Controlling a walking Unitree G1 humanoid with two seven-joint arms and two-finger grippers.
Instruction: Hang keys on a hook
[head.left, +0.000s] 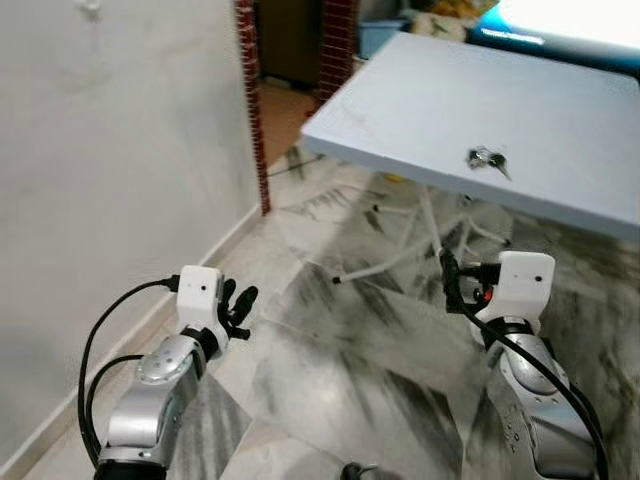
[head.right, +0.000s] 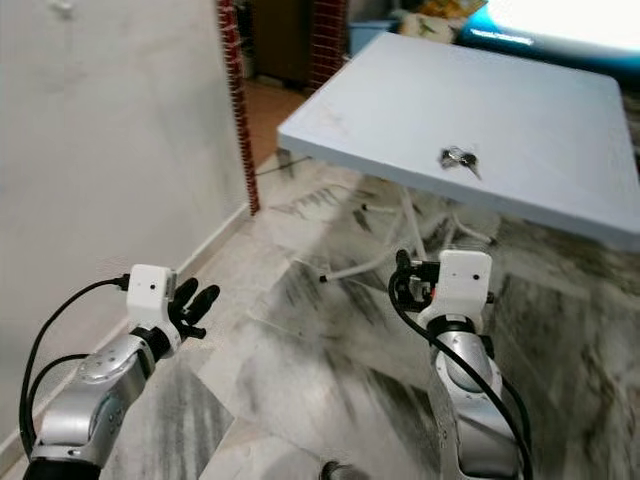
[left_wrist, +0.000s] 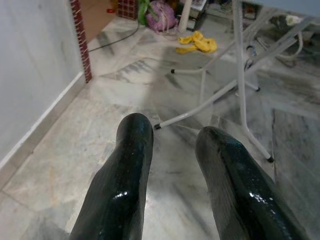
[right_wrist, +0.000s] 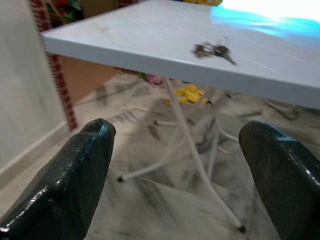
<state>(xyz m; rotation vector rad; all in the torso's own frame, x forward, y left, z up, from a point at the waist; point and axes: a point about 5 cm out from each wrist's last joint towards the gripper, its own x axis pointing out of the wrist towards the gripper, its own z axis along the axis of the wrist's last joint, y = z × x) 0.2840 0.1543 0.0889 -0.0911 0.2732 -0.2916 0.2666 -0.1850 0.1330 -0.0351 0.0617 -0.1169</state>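
- The keys (head.left: 487, 158) lie loose on top of the pale blue table (head.left: 420, 95), near its front edge and well apart from both our grippers; nothing holds them, so the pickup is not yet made.
- Our right gripper (right_wrist: 180, 165) is raised in front of us, above the level of the tabletop and pointed toward the keys. Its fingers (right_wrist: 65, 180) are spread wide with nothing between them. We judge it is held this way so the keys stay framed between the fingers while we close the gap.
- Our left gripper (left_wrist: 172, 175) is raised over the marble floor (head.left: 340, 370), beside the white wall (head.left: 110, 160). Its fingers are parted a modest way and empty. It seems kept out of the reach, since one gripper is enough for a small bunch of keys.
- A small pale fitting high on the wall (head.left: 90, 8) may be the hook, but it is too blurred to tell.
- The keys lie flat on a smooth surface, so we expect the grasp to need a pinch at the raised ring, or they may slide away.
- The table's white legs (left_wrist: 240, 75) stand between us and the far side, so we should approach from the near edge.
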